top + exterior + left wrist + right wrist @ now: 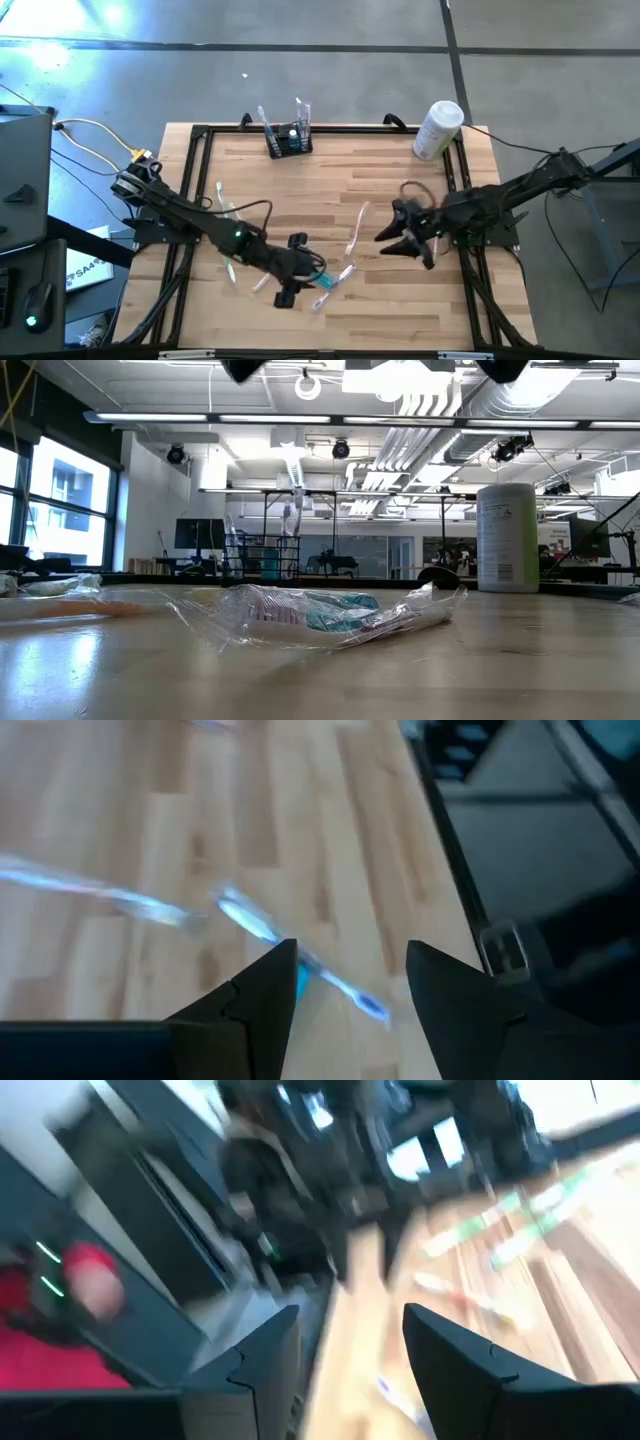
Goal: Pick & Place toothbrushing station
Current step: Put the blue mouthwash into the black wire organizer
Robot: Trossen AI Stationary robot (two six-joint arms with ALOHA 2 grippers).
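The toothbrushing station (286, 139), a small black rack holding upright toothbrushes, stands at the table's far edge near the middle; it also shows in the low view (262, 555). Several toothbrushes in clear wrappers lie on the wood. My left gripper (318, 272) is open, well above a blue wrapped toothbrush (250, 920) near the table's near middle; the brush also shows in the high view (335, 279) and the low view (320, 615). My right gripper (388, 240) is open and empty, right of centre, beside another wrapped toothbrush (357, 232). My left gripper stands open over the blue toothbrush, whose handle (330, 982) runs slantwise between the fingers, well below both fingertips (283, 960). Neither finger touches it. The toothbrush lies flat on the table.
A tall white cylindrical container (437, 128) stands at the far right corner. More wrapped toothbrushes (222, 200) lie at the left. A black frame (200, 135) borders the table. Bare wood lies between the rack and the grippers.
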